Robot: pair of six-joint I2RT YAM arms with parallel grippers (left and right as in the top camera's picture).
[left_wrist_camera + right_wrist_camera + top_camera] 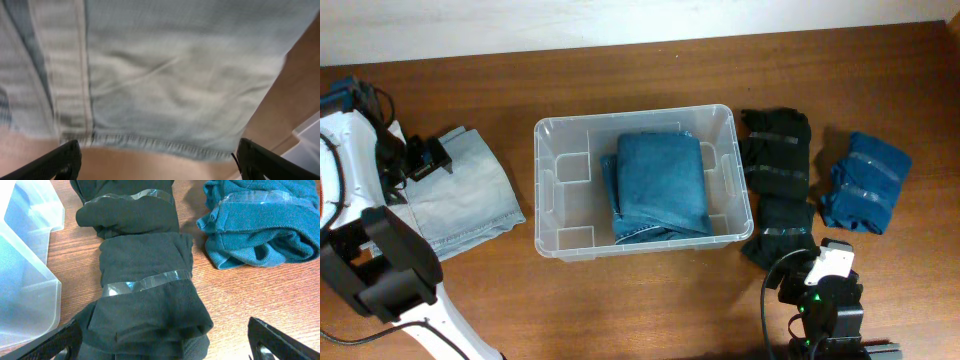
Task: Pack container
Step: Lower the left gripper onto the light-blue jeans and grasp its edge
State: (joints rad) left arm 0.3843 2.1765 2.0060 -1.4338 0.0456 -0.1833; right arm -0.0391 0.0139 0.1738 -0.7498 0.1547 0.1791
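The clear plastic container stands at the table's middle with folded dark blue jeans inside. My left gripper is open and empty, raised over a folded light denim garment. In the left wrist view the denim fills the frame above the open fingers. My right gripper is open and empty at the near end of a black taped garment roll. In the right wrist view the roll lies between and ahead of the fingers.
A folded teal sweater bound with clear tape lies right of the black roll, and it also shows in the right wrist view. The container's corner shows at the left of the right wrist view and at the right edge of the left wrist view.
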